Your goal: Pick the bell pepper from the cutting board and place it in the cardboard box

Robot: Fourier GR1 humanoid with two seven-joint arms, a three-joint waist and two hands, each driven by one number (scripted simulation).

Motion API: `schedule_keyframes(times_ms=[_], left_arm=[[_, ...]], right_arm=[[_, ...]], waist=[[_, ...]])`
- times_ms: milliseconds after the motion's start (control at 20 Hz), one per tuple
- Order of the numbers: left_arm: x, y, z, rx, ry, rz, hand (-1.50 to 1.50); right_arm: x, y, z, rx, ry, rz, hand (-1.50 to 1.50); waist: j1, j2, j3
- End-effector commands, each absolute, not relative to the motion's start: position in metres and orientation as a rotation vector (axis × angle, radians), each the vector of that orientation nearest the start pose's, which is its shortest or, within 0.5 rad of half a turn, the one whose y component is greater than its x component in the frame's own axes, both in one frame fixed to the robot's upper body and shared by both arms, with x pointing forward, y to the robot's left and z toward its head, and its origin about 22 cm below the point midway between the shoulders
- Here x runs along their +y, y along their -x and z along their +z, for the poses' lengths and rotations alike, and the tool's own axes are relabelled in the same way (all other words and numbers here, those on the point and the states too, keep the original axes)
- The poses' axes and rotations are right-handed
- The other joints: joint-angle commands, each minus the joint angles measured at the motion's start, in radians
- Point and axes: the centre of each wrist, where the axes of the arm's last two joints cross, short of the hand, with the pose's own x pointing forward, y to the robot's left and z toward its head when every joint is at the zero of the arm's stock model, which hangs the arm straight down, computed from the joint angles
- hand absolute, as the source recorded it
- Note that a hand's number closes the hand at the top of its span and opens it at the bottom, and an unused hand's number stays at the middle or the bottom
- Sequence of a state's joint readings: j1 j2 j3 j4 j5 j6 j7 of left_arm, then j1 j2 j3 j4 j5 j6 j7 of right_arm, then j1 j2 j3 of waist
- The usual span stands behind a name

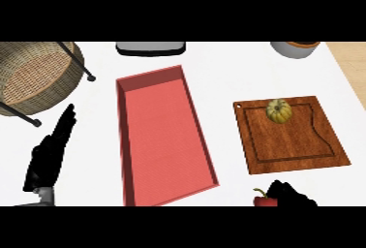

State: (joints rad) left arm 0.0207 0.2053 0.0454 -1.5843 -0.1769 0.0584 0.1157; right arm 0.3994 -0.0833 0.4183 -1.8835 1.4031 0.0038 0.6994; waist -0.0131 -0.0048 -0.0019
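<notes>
The red cardboard box (166, 140) lies open in the middle of the white tabletop (214, 63) and serves as the landmark here. It is a long, shallow tray with low walls, and its inside shows only its own red floor.

To the right of the box, apart from it, lies the wooden cutting board (293, 138). A small yellow-green squash (279, 111) sits on the board near its far edge.

The bell pepper (264, 199) is red with a green stem. It is off the board, right of the box's near right corner and just below the board's near edge. The right robot hand (292, 195) is curled against it from the right and hides part of it.

The left robot hand (52, 152) shows to the left of the box, fingers straight and pointing away, holding nothing.

Beyond the box's far left corner stands a wicker basket (36, 77) on a dark frame. Just past the box's far end sits a grey and dark object (150, 47), cut by the view's edge. A white pot (297, 48) stands far to the right of that end.
</notes>
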Motion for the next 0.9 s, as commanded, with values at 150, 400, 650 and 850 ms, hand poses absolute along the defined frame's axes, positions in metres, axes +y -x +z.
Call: schedule_keyframes(times_ms=[150,400,650,850], left_arm=[[0.287,-0.250,0.020,-1.435,-0.400,-0.184,0.00],[0.286,-0.241,0.022,-1.455,-0.365,-0.189,0.00],[0.293,-0.245,0.004,-1.439,-0.374,-0.190,0.00],[0.285,-0.238,0.015,-1.449,-0.377,-0.216,0.00]], right_arm=[[-0.136,-0.113,0.051,-0.886,1.304,0.746,1.50],[-0.124,-0.109,0.088,-1.201,1.177,0.615,1.50],[-0.104,-0.098,0.130,-1.502,1.059,0.559,1.50],[-0.092,-0.103,0.146,-1.583,1.008,0.559,1.50]], waist=[[0.005,0.003,0.001],[0.012,0.000,0.003],[0.012,0.004,0.001],[0.029,0.006,0.001]])
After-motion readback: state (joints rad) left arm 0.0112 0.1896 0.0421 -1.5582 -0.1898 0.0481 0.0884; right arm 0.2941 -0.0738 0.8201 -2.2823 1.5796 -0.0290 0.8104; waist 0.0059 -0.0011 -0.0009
